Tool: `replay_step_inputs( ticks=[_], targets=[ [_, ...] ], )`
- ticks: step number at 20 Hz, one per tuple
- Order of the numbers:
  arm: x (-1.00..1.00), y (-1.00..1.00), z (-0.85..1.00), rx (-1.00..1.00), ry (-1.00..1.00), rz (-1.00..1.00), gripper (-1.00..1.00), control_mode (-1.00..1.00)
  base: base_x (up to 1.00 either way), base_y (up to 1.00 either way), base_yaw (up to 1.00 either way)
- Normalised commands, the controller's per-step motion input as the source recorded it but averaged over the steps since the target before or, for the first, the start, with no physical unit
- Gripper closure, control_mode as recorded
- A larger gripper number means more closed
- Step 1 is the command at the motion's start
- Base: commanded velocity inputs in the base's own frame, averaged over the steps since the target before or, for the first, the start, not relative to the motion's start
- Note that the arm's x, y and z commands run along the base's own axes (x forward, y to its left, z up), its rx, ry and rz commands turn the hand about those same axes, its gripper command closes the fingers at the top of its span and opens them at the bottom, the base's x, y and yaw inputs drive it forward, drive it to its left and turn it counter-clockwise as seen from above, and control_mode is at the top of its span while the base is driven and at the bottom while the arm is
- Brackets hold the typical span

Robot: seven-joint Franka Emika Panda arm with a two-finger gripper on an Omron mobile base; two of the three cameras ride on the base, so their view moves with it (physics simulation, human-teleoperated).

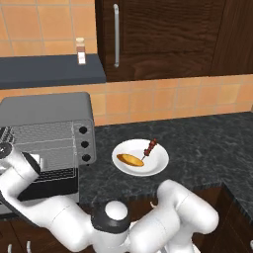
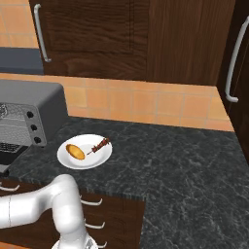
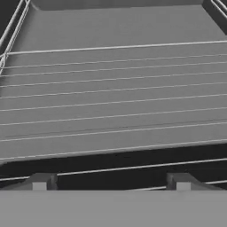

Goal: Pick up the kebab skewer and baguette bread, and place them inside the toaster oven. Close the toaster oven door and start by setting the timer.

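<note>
The toaster oven (image 1: 49, 111) (image 2: 29, 104) stands at the left of the counter with the toaster oven door (image 1: 49, 188) folded down and open. My gripper (image 3: 111, 182) is open at the oven's mouth, holding nothing, and faces the bare wire rack (image 3: 113, 88). To the oven's right sits a white plate (image 1: 159, 166) (image 2: 67, 162). On it lie the baguette bread (image 1: 130, 159) (image 2: 75, 151) and the kebab skewer (image 1: 150, 147) (image 2: 99, 145). Three black knobs (image 1: 85, 145) (image 2: 34, 127) run down the oven's right side.
Dark stone counter (image 2: 170, 155) stretches to the right of the plate. A spice bottle (image 1: 81, 51) stands on a dark shelf above the oven. Wooden cabinets with a long handle (image 1: 116, 34) hang behind. Drawers (image 2: 92, 214) sit below the counter's front edge.
</note>
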Motion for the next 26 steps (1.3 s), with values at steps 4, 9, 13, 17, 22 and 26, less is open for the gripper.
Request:
replay_step_inputs(
  ticks=[4,9,13,17,22,26],
  targets=[
    [-0.93,0.0,-0.54,0.0,0.34,0.02,-1.0,-1.0,0.0,0.0,0.0],
    [-0.45,-0.21,0.72,0.01,0.21,0.13,-1.0,-1.0,0.0,0.0,0.0],
    [-0.82,-0.88,0.49,0.0,0.07,0.11,-1.0,-1.0,0.0,0.0,0.0],
    [-0.76,-1.0,0.08,0.0,0.09,0.07,-1.0,-1.0,0.0,0.0,0.0],
    [-0.41,-1.0,0.0,0.0,0.1,0.11,-1.0,-1.0,0.0,0.0,0.0],
    [-0.19,-1.0,0.15,0.0,0.01,0.1,-1.0,-1.0,0.0,0.0,0.0]
  ],
)
